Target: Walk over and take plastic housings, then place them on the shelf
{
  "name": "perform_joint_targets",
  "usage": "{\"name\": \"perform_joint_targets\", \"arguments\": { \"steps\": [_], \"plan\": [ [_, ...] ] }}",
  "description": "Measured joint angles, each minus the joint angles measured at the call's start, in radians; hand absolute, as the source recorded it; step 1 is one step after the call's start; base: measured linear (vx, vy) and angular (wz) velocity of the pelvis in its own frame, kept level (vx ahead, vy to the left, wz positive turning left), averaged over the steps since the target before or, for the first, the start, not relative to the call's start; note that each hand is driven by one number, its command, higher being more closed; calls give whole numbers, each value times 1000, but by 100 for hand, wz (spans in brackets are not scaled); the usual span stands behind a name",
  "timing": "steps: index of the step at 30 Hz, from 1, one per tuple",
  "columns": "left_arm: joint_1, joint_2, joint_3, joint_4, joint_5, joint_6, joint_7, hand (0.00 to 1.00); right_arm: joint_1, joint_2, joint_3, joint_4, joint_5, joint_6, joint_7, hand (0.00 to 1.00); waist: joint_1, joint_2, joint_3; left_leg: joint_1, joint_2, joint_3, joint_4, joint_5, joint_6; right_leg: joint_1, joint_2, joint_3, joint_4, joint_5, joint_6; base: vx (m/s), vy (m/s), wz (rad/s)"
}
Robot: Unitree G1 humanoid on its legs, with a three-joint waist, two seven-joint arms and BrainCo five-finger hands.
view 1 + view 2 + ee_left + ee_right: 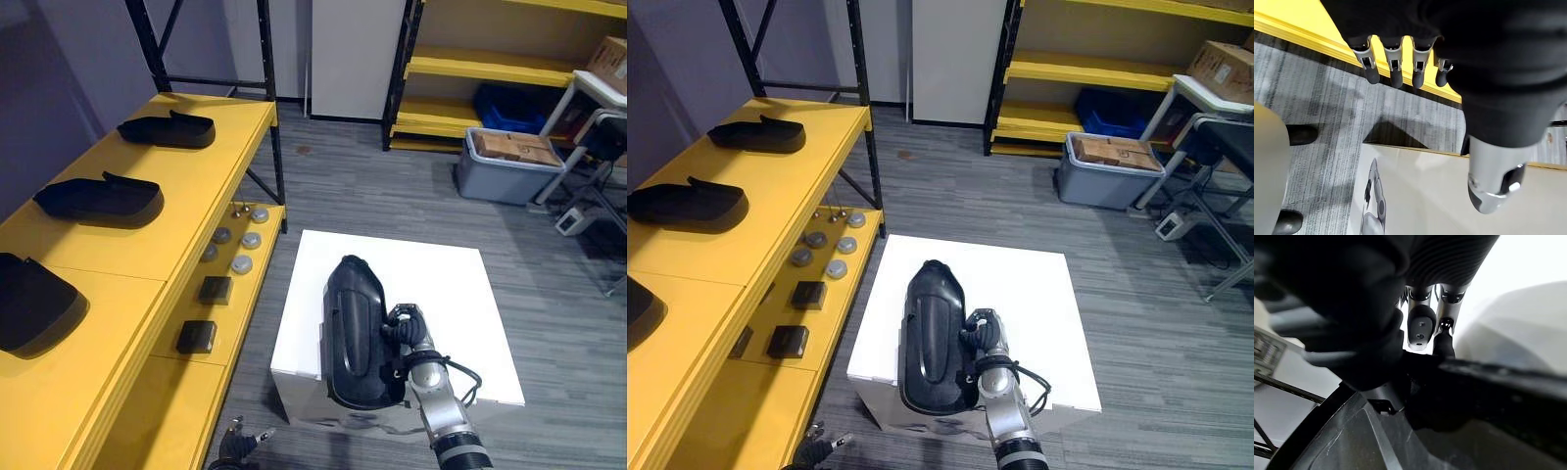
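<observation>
Thing to move: the black plastic housing (353, 333) is over the left half of the white bench (441, 284). Its near end sticks out past the bench's near edge.
Right hand: the right hand (404, 335) is at the near edge of the bench, clamped on the housing's right rim.
Left hand: the left hand (1393, 66) hangs low, off the bench's near left corner. Its fingers are straight and it holds nothing.
Resting or lifted: I cannot tell if the housing touches the bench top.
Where it goes: the yellow shelf (196, 176) stands just left of the bench. Three other housings (100, 199) lie in a row on its top board, with bare yellow between them.
How to do it well: the grip is on one side, so I think the long shell may tip. Keep the hold tight. Lift it clear of the bench before turning left. The free hand could go under the loose side. Put it on a bare patch, not on another housing. Let go when it lies flat.
Eye views: they show the whole housing, the bench and the shelf together.
Right wrist view: it shows, from close up, the fingers (1420, 330) reaching over the dark rim.
Left wrist view: it shows that the left hand is free.
</observation>
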Motion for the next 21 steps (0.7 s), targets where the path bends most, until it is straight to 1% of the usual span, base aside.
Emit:
{"name": "perform_joint_targets", "arguments": {
  "steps": [1,4,6,7,8,9,13,17,20,21],
  "plan": [
    [15,0,1,-54,-1,0,4,0,11,0,0,-30,1,-2,-14,100,7,0,0,0,0,0,1,0,0,-1,0,1,0,0,0,0,0,0],
    [39,0,1,-211,-21,-5,22,0,14,0,-1,-85,13,-14,-36,100,9,7,4,-2,0,-1,4,0,0,-3,0,2,4,0,0,0,0,0],
    [39,-1,5,-294,-31,-19,28,0,17,0,1,-122,18,-25,-46,100,9,10,5,-12,0,-4,12,-4,1,-9,-1,4,4,0,-1,0,0,0],
    [43,-12,21,-361,-37,-24,30,0,19,1,1,-150,20,-30,-50,100,9,10,4,-27,0,-5,22,-8,0,-19,-1,3,6,0,-1,0,0,0],
    [45,-21,23,-393,-38,-28,32,0,19,1,1,-165,21,-31,-54,100,9,10,4,-31,0,-5,24,-8,0,-24,-1,3,9,0,-1,0,0,0],
    [54,-32,30,-448,-40,-40,39,0,20,1,0,-186,22,-37,-61,100,9,10,4,-33,-1,-5,26,-8,0,-25,-2,3,10,0,-1,0,0,0],
    [60,-58,26,-611,-61,-52,42,0,20,2,0,-238,22,-44,-92,100,10,11,4,-33,-2,-4,31,-9,1,-22,-3,3,9,0,-1,0,0,0],
    [56,-66,-13,-788,-76,-81,43,0,20,21,0,-293,22,-49,-110,100,9,15,2,-33,-2,-4,34,-10,3,-21,-3,3,8,0,-1,0,0,0],
    [47,-66,-65,-885,-75,-104,43,0,19,28,2,-330,27,-60,-121,100,8,19,-2,-34,-2,-4,40,-11,4,-19,-4,4,9,0,-1,0,0,0],
    [44,-65,-77,-894,-75,-107,43,0,19,28,2,-334,28,-61,-123,100,8,21,-3,-34,-2,-4,40,-11,4,-19,-4,4,9,0,-1,0,0,0]
  ]
}}
